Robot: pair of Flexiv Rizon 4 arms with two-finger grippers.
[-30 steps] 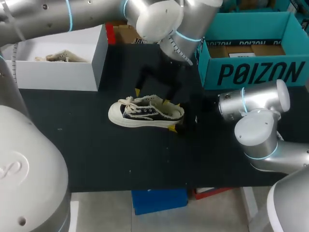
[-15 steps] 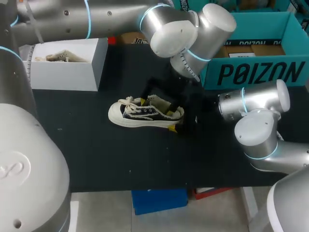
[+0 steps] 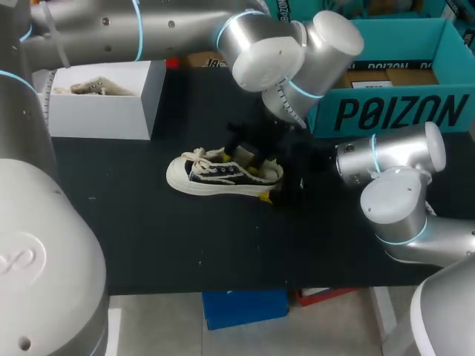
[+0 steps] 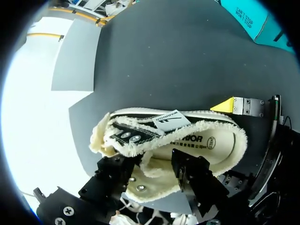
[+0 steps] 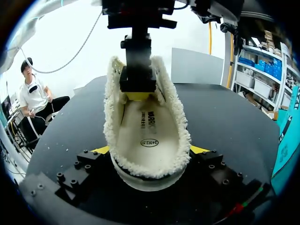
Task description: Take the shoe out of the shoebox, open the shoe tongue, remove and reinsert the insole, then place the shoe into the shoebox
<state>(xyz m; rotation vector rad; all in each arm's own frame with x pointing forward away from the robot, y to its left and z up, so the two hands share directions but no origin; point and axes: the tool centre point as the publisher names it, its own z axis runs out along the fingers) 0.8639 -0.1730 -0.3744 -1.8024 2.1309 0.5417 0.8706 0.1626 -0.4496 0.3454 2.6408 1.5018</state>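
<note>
Shoe heel in right gripper — left gripper at its opening.

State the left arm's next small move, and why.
Probably ease the left gripper deeper toward the cream printed insole, which lies flat inside the black-and-cream canvas sneaker; the right gripper clamps the heel from both sides, so the shoe should hold steady.

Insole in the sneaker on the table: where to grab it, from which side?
Grip the insole at its heel end, coming from above through the sneaker opening. Only that end lies bare inside the fuzzy collar; the front runs out of sight under the laced upper. The right gripper clamps the heel from both sides, so a side approach is likely blocked.
</note>
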